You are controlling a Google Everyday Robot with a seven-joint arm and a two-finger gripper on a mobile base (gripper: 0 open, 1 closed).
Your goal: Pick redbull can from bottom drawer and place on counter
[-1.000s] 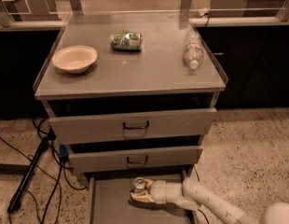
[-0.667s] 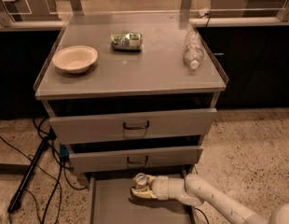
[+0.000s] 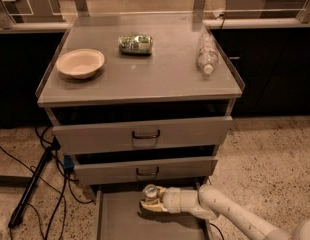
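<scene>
The bottom drawer (image 3: 120, 220) is pulled open at the foot of the cabinet, showing its flat grey floor. The redbull can (image 3: 150, 190) stands upright over the drawer's back middle, silver top showing. My gripper (image 3: 149, 204) reaches in from the lower right and is shut on the can's body, holding it a little above the drawer floor, just in front of the middle drawer's face. The counter (image 3: 160, 79) is the grey top of the cabinet, well above the gripper.
On the counter sit a beige bowl (image 3: 80, 62) at the left, a green crumpled bag (image 3: 135, 43) at the back middle and a clear plastic bottle (image 3: 206, 53) lying at the right. The two upper drawers stand slightly ajar. Cables and a stand leg (image 3: 32, 184) lie on the floor at the left.
The gripper and the can have risen slightly together from the drawer floor; the arm has drawn a little higher. Nothing on the counter moved.
</scene>
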